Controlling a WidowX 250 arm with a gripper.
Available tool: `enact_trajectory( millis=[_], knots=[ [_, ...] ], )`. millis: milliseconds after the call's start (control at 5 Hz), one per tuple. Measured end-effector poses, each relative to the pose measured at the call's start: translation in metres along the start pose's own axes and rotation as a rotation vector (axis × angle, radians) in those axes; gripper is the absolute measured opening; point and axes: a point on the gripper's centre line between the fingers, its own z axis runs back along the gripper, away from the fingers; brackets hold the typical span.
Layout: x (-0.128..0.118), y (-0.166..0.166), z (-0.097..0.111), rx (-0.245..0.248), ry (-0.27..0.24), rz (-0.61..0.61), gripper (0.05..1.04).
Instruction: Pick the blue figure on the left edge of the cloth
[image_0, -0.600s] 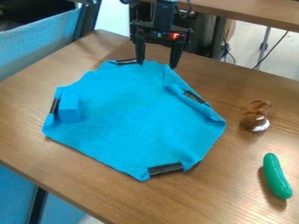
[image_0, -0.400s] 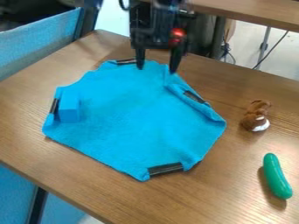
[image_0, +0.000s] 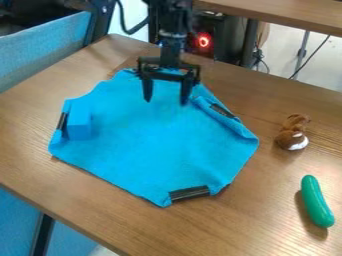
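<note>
We're bringing our wide-spread gripper (image_0: 165, 102) in over the cloth (image_0: 153, 145), getting closer to the blue block (image_0: 79, 125) at its left edge.

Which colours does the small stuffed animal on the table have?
It is brown with a white patch, seen in the camera view.

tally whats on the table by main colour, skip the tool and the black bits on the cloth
Blue: 2 (cloth, block)
Brown: 1 (small toy with a white patch)
Green: 1 (cucumber-shaped toy)
Total: 4
</note>
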Motion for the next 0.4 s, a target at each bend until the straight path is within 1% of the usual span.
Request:
enact_trajectory(
  millis=[200, 400],
  knots=[
    [-0.018, 0.018, -0.002, -0.060, -0.009, -0.084, 0.999],
    [-0.032, 0.044, -0.001, -0.098, -0.042, -0.072, 0.999]
  ],
)
